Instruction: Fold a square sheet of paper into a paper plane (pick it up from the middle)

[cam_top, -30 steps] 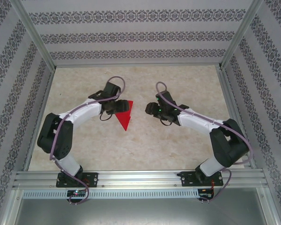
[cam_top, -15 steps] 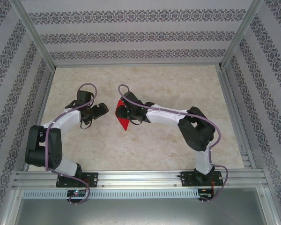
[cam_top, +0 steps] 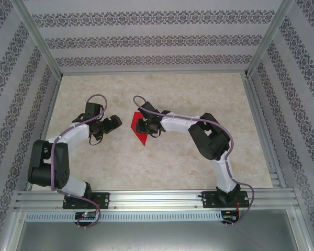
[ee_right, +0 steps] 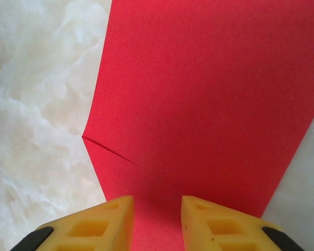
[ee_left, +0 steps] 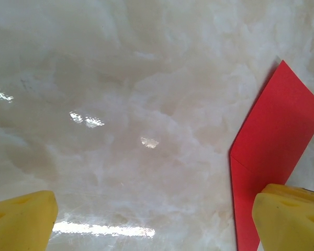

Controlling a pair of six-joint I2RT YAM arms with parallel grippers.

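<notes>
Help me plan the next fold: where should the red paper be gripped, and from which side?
Probably its wide middle, from straight above. The paper lies flat on the table, so no edge stands up for the jaws, and its near end narrows to a point.

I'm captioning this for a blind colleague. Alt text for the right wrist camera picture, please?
Red paper lies on a pale marbled table, covering the middle and right of the picture. The right gripper reaches in from the bottom edge over it, a narrow gap between its two yellow fingertips; a short crease marks the paper's left edge.
</notes>
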